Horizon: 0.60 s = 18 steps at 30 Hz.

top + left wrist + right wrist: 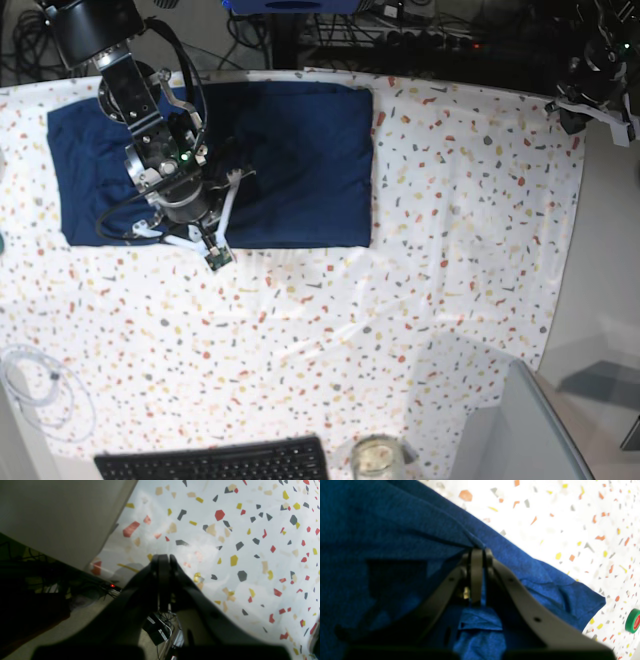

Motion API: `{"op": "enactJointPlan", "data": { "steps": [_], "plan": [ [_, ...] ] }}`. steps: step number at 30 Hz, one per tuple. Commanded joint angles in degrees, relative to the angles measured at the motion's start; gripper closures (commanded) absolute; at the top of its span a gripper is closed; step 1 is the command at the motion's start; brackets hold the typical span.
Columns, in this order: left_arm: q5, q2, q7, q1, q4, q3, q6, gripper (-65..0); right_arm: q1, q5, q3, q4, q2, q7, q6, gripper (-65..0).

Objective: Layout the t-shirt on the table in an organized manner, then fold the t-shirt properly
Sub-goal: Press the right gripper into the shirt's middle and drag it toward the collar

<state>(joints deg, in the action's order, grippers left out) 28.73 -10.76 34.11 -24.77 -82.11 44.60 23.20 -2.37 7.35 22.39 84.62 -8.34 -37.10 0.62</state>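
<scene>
The wide white bench point(420, 260), speckled with small red, orange, grey and yellow flecks, fills most of the base view, its covering showing a few soft creases. On its far side, toward that view's left, lies the large plain dark navy-blue t-shirt point(300, 160) of thin knit fabric, folded into a flat, roughly rectangular block. The right arm reaches over the middle of the shirt, and its black right pincer point(480, 552) is clamped on a raised ridge of blue cloth, with pleats running away from the pinch and a strip of fabric showing between the fingers. The left pincer point(163, 558) hangs over the bench's edge, well away from the shirt, its fingers pressed together on nothing. A black keyboard point(215, 462) lies at the bench's near edge, with a coiled white cable point(30, 385) to its left, a glass jar point(377, 458) to its right, and a small green roll of tape point(633, 620) on the bench near the shirt's corner.
</scene>
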Motion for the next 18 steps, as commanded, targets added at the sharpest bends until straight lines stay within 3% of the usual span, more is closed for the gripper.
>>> {"op": "enactJointPlan", "data": {
  "steps": [1, 4, 6, 13, 18],
  "plan": [
    [0.41, -0.71, -0.92, -0.15, -0.75, 0.37, 0.4, 0.0, 0.92, 0.25, -0.11, 0.79, 0.12, 1.1, 0.3, -9.0],
    [0.41, -0.62, -0.92, -0.15, -0.75, 0.37, 0.4, 0.0, 0.83, 0.25, -0.19, 0.96, 0.12, 0.49, 0.3, -28.8],
    [0.41, -0.62, -0.92, -0.32, -0.75, 0.37, 0.4, 0.0, 0.48, 0.25, -0.28, 2.46, 0.03, -1.54, 0.3, -37.7],
    [0.41, -0.62, -0.92, -0.41, -0.75, 0.46, 0.4, 0.0, -14.11, -0.1, -5.03, 19.78, 0.12, -0.04, 0.12, -36.5],
    [0.41, -0.62, -0.92, -0.15, -0.75, 0.37, 0.4, 0.0, -19.56, -1.6, -5.21, 17.75, 1.26, 1.54, 0.12, -36.5]
  ]
}}
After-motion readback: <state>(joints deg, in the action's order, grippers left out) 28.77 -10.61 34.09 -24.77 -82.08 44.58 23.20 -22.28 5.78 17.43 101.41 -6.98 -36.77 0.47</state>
